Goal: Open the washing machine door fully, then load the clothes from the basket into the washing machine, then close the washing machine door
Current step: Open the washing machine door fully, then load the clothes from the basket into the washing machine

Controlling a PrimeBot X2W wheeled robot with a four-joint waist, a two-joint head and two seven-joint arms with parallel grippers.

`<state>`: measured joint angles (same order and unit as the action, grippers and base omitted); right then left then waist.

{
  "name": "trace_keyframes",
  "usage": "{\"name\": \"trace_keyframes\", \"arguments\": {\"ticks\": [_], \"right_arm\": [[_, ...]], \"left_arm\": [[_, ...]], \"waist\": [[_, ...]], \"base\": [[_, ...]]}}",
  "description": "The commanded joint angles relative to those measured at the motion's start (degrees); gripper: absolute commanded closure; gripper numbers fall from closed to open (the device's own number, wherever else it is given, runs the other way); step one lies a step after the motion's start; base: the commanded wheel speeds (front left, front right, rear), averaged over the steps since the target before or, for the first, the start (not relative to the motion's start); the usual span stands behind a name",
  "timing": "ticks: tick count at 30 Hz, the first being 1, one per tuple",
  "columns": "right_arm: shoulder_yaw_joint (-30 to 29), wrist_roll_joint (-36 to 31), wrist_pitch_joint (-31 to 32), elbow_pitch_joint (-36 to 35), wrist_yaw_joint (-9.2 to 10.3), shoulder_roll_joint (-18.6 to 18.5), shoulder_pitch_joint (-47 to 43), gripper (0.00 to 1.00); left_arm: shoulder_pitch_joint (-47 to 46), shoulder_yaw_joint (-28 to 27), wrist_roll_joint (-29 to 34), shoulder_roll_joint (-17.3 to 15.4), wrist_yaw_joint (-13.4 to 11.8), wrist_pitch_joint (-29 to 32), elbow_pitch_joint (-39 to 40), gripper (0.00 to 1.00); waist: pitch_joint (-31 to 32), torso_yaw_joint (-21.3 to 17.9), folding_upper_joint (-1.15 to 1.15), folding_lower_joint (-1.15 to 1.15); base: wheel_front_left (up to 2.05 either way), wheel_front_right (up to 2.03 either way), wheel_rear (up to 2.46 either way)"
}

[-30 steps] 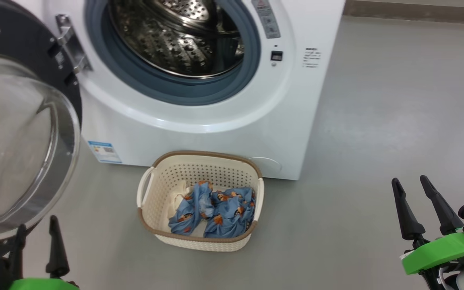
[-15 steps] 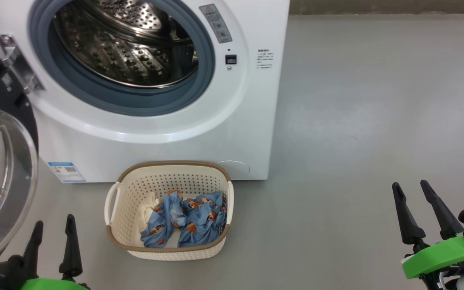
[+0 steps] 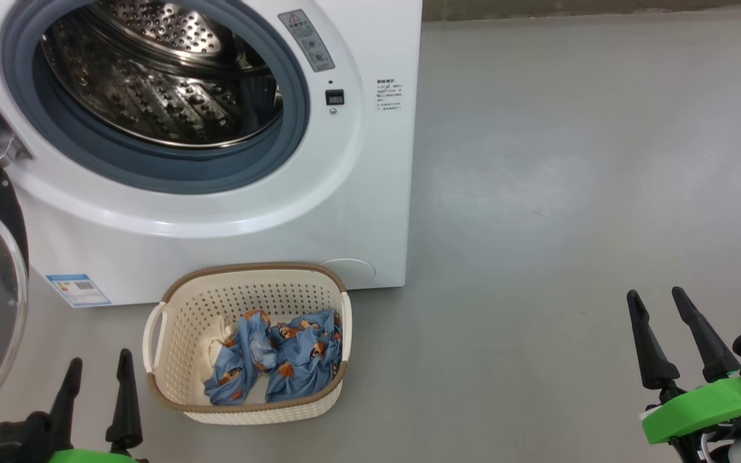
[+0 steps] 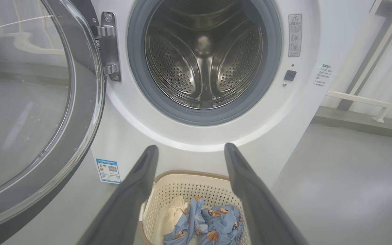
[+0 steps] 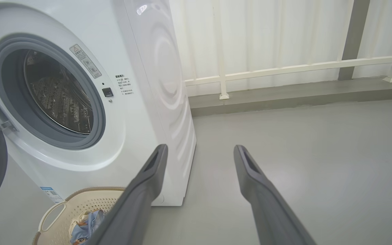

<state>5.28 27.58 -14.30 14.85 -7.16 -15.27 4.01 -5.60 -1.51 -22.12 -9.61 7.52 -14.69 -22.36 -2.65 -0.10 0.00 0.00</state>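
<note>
Grey floor (image 3: 570, 193), white railing (image 5: 284, 69) behind. One washing machine (image 3: 357, 212) stands on it. Its single washing machine door (image 4: 29, 102) is swung out to the left, leaving the steel drum (image 3: 152, 96) exposed. One basket (image 3: 248, 269) sits on the floor just in front of the machine.

The clothes (image 3: 287, 360) lie inside the basket. The blue printed fabric looks like two crumpled bunches, though I cannot tell the exact piece count. One cream cloth (image 3: 219, 347) lies at the basket's left wall.

Judgement: the fabric is light and limp, and will drape and trail. Pinch a raised fold on top of a bunch.

Two claws. The left claw (image 3: 100, 360) is just left of the basket, fingers spread and empty. The right claw (image 3: 655, 296) is well apart to the right, also spread and empty.
</note>
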Motion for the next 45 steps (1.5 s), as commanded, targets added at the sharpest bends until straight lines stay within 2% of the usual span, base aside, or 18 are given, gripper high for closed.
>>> {"name": "trace_keyframes", "arguments": {"ticks": [1,27,45], "right_arm": [[0.6,-0.8,-0.7,-1.3,-0.33,-0.9,0.0,0.00],[0.4,-0.5,-0.7,-1.8,-0.33,-0.5,0.3,0.00],[0.4,-0.6,-0.7,-1.9,-0.33,-0.1,0.8,0.00]], "left_arm": [[-0.7,-1.5,-0.2,-1.4,0.0,-0.3,1.5,0.00],[-1.3,0.7,-1.3,-1.9,0.0,-0.3,2.7,0.00],[-2.5,1.0,-0.8,-2.7,0.0,-0.3,2.7,0.00]], "waist": [[0.1,-0.1,0.00,0.00],[-0.8,-0.7,0.00,0.00],[-1.7,-0.4,0.00,0.00]], "base": [[0.00,0.00,0.00],[0.00,-0.02,0.01],[0.40,-1.10,0.69]]}}
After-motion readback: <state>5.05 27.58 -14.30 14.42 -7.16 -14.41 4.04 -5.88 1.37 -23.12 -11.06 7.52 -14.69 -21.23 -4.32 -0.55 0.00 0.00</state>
